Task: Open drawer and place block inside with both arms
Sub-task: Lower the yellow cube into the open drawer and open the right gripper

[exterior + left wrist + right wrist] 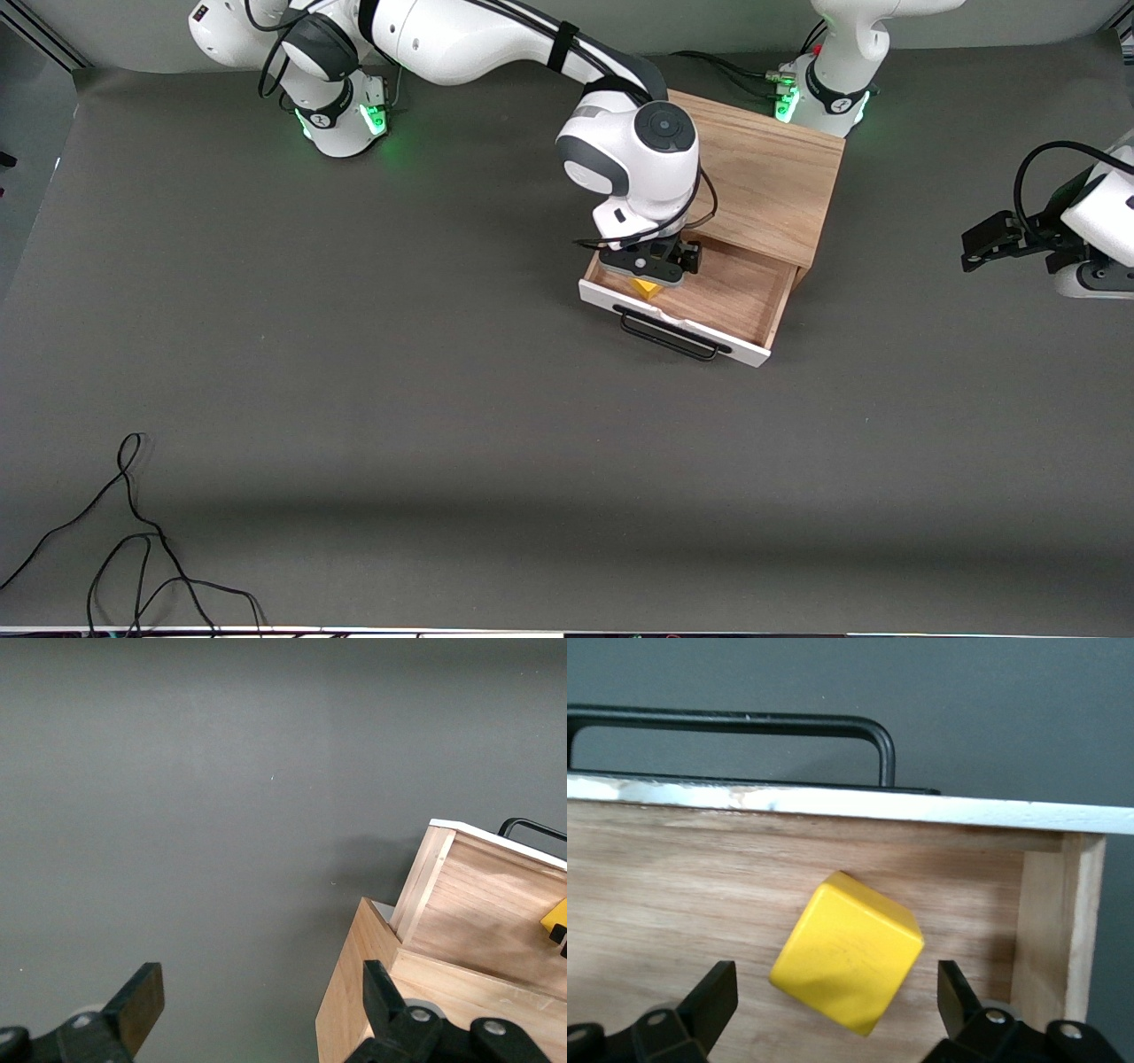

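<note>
Closest to the front camera is a loose black cable lying on the grey worktop. Farther up sits the drawer, pulled out of the light-wood cabinet, with its white front and black handle facing the camera. The yellow block lies in the drawer, tilted on one corner, close to the white front at the right arm's end. The right tool hangs just over the block, and its two fingers are spread wide with the block between them, not touching it. So it looks like the opening is done and the block is already inside. What is left, I think, is for the right arm to lift away, and maybe to push the drawer shut. The left tool waits off near the left arm's end of the worktop, well apart from the cabinet, with its fingers wide too and nothing in them.
</note>
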`<action>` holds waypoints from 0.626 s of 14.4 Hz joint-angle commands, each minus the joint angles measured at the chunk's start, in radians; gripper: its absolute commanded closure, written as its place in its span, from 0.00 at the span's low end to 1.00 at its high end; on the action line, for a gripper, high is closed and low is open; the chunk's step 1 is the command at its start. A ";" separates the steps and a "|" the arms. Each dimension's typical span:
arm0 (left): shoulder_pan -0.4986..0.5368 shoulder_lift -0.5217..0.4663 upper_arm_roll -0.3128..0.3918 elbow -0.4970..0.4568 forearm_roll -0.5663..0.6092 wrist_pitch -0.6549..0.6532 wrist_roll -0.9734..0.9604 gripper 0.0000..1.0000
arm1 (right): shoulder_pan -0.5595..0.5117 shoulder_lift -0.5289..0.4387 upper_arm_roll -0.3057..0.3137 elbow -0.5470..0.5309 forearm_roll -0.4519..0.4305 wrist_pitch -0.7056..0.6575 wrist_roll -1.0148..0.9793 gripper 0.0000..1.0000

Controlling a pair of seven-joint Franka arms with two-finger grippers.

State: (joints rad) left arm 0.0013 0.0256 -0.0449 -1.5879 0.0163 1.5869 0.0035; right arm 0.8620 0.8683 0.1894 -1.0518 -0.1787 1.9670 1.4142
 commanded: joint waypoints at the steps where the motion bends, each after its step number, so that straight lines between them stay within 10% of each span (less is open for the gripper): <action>1: -0.020 -0.032 0.019 -0.021 0.001 0.007 0.007 0.00 | -0.001 -0.047 -0.008 0.012 -0.024 -0.038 0.019 0.00; 9: -0.018 -0.067 0.020 -0.053 0.001 0.005 0.007 0.00 | -0.277 -0.349 -0.011 -0.043 0.175 -0.263 -0.368 0.00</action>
State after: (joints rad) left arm 0.0010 -0.0129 -0.0409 -1.6092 0.0163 1.5853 0.0035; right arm 0.6782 0.6227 0.1748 -1.0225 -0.0692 1.7392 1.1533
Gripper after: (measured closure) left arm 0.000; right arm 0.000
